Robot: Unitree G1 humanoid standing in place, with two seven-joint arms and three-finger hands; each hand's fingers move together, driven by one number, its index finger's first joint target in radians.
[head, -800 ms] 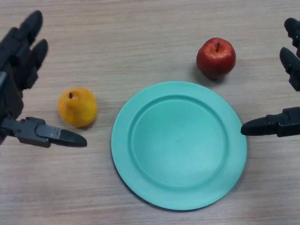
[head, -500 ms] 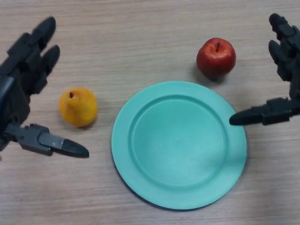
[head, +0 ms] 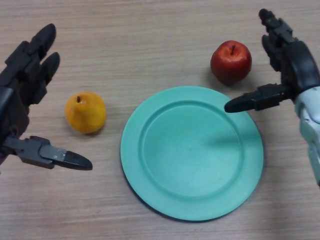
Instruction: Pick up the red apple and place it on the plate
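Observation:
The red apple [head: 230, 61] stands upright on the wooden table, just beyond the far right rim of the teal plate [head: 150, 190]. My right hand [head: 292, 65] is open just right of the apple, fingers stretched past it and thumb reaching over the plate's right rim; it does not touch the apple. My left hand [head: 17, 100] is open at the left edge, fingers straight and thumb pointing right below the orange pear.
An orange-yellow pear [head: 85, 112] lies left of the plate, between my left hand's fingers and thumb without touching them.
My right hand has moved left and forward, closing in on the apple's right side, its thumb now over the plate rim. The left hand shifted only slightly. Apple, pear and plate have not moved.

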